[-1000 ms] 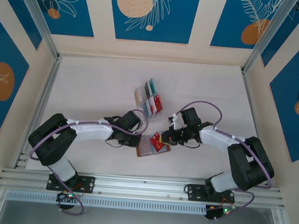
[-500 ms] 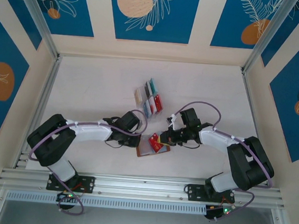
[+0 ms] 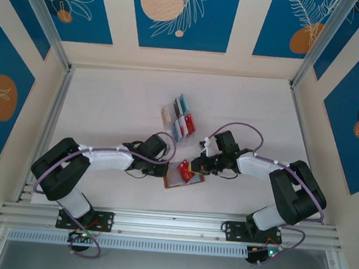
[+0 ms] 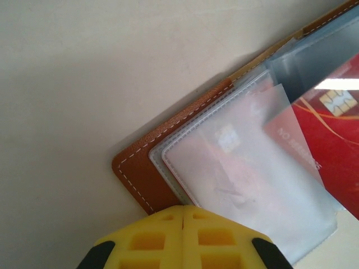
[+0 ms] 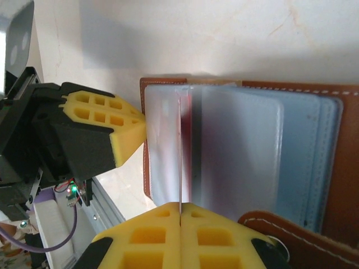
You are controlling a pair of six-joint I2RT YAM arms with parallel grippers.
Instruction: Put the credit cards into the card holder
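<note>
**Red card at the holder's pockets, both grippers on the wallet**

The card holder (image 3: 176, 181) lies open on the pale bench (image 3: 119, 103), just ahead of the two arm bases and between the arms. Its brown leather back, stitched in white, faces down and its clear plastic pockets (image 4: 252, 185) face up.

The right gripper (image 3: 197, 167) has its yellow fingers pressed together on a red credit card (image 3: 187, 169). In the right wrist view the card (image 5: 180, 151) is seen edge-on, as a thin line running from between the fingers (image 5: 140, 235) out over the fanned pockets (image 5: 241, 151). How far it has entered a sleeve cannot be told. The holder's snap tab (image 5: 280, 230) curls up beside the right gripper (image 5: 180, 210).

The left gripper (image 3: 163, 169) sits at the holder's left edge. Its fingers are together with only a seam between them and nothing visible between the pads. In the left wrist view the left gripper (image 4: 183, 216) rests at the rounded leather corner (image 4: 132, 168), and the red card's chip and printed face (image 4: 336, 145) show through the plastic to the right. From the right wrist, one left finger (image 5: 106, 129) touches the holder's edge (image 5: 145, 140).

A cluster of other credit cards (image 3: 180, 117), in cream, teal and red, sits farther back on the bench, well apart from the holder.
</note>
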